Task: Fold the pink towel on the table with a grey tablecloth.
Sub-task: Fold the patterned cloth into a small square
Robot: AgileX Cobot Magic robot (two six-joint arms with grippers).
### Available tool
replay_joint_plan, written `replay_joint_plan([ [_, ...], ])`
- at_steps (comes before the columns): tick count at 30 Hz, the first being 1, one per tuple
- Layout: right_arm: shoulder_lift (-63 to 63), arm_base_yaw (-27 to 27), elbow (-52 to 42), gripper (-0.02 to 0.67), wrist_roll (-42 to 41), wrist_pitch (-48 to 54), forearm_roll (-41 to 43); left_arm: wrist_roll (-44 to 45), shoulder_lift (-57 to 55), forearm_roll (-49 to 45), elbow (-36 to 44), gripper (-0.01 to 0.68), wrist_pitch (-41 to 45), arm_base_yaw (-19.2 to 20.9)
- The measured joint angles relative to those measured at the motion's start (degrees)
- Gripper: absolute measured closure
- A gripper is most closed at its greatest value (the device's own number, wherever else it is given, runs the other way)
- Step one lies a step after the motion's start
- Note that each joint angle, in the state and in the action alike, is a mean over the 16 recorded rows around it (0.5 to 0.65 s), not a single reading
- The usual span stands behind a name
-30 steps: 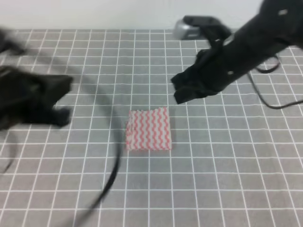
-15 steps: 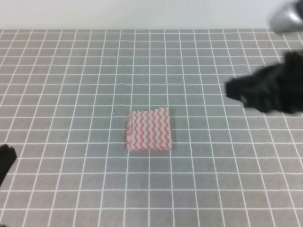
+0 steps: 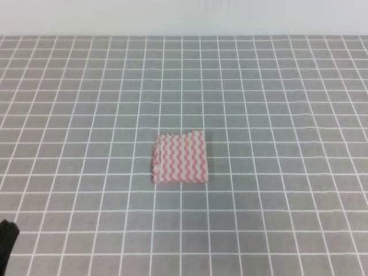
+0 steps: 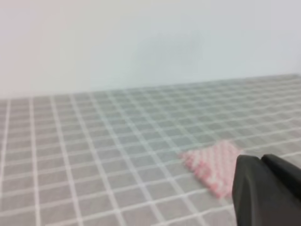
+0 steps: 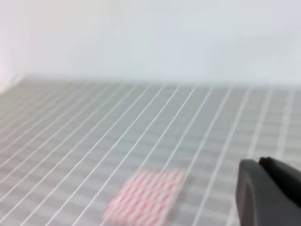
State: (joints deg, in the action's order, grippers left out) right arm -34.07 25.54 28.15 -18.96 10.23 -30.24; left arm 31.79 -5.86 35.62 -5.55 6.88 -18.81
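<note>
The pink towel point(image 3: 180, 157) lies alone near the middle of the table with a grey tablecloth point(image 3: 276, 103), already a compact layered rectangle, so I judge the folding finished or nearly so; any next move would only be squaring the edges. From above neither arm reaches over the cloth. Each wrist view adds a dark finger tip, the left gripper point(image 4: 265, 188) and the right gripper point(image 5: 268, 190), well apart from the towel, though whether either is parted or closed I cannot tell.
</note>
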Motion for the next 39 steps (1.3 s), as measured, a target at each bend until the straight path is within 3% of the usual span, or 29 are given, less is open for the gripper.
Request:
replay_joint_plan([
  [10,7.6,0.0,-12.9,0.664,-4.6,-12.0,-1.4,0.4,1.2,0.6,5.7,0.676,1.1,0.0],
  [27,7.6,-0.6,-15.9,0.664,-7.2,-13.9,-2.6,0.4,1.2,0.6,5.8,0.677,5.6,0.0],
  [39,20.2,-12.2,-20.5,0.664,-11.0,-11.5,-3.1,0.4,1.1,0.6,6.0,0.676,5.9,0.0],
])
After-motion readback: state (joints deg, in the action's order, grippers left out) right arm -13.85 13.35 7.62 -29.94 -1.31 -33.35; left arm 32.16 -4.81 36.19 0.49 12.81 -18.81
